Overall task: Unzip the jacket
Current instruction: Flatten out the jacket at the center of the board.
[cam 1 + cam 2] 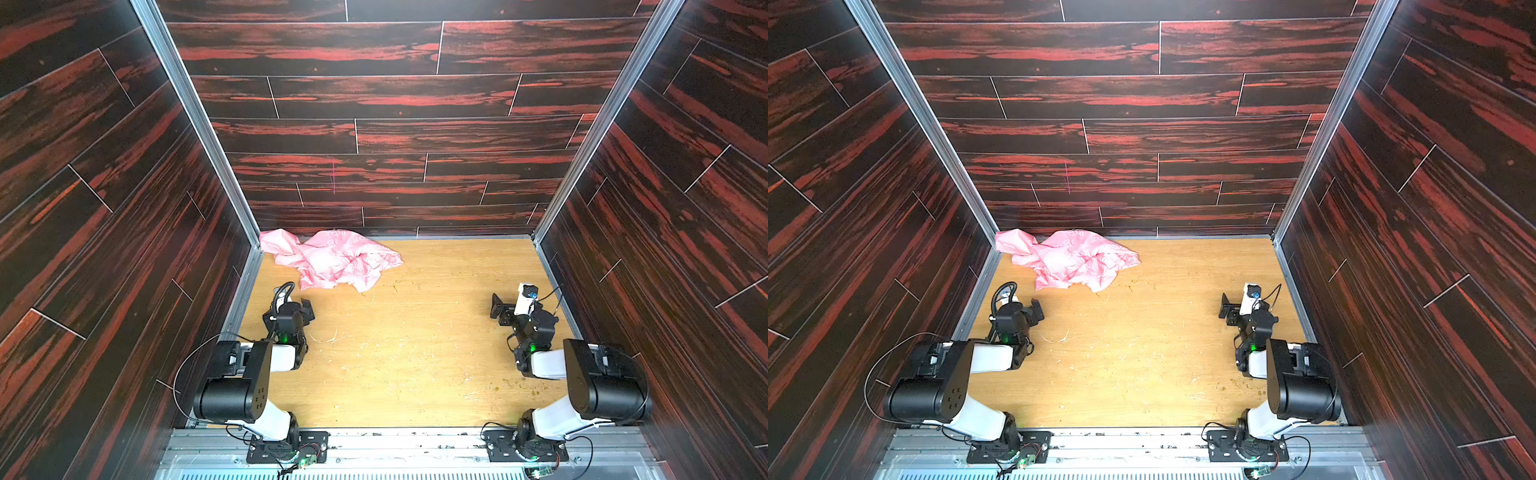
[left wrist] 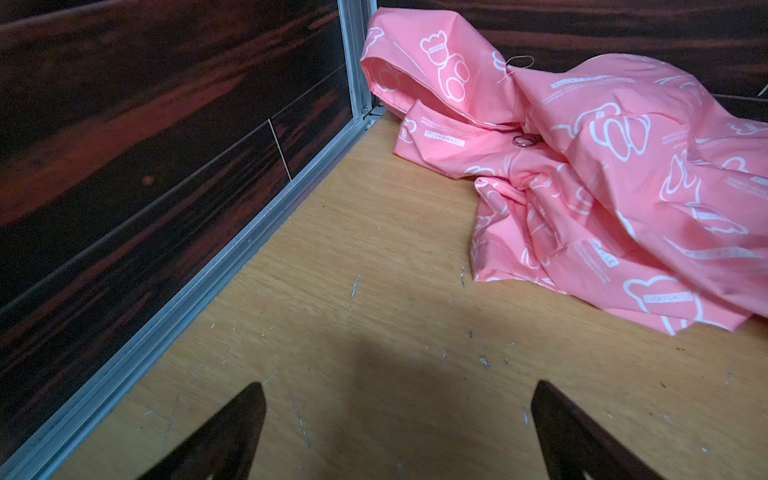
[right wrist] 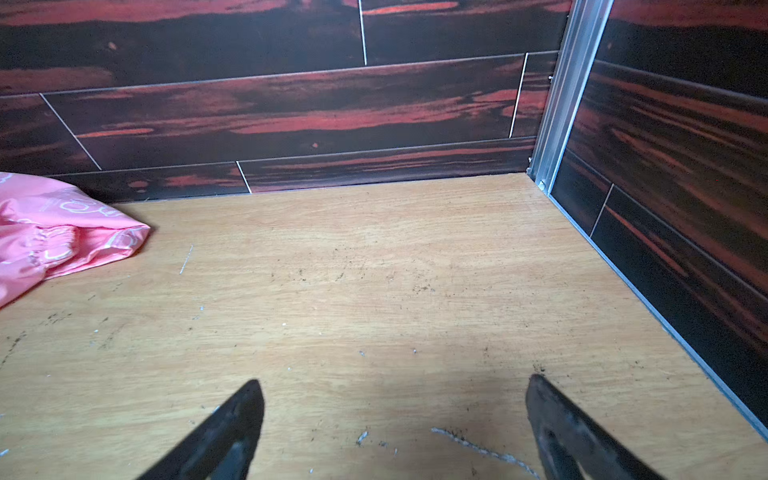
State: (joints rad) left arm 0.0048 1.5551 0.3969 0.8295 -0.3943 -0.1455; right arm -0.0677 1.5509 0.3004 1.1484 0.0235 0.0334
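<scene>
Ribbed metal rail (image 1: 415,446) at the near edge carries both arm bases. Glossy pink jacket (image 1: 332,259), printed with white bear outlines, lies crumpled in soft folds in the far left corner, a small metal ring (image 2: 524,141) showing among them. Under it spreads a scratched pale wooden table (image 1: 415,353), boxed by dark red-streaked plank walls (image 1: 374,104). Both arms sit folded low; left gripper (image 2: 398,388) and right gripper (image 3: 394,382) gape wide, grasping nothing, both clear of the cloth.
</scene>
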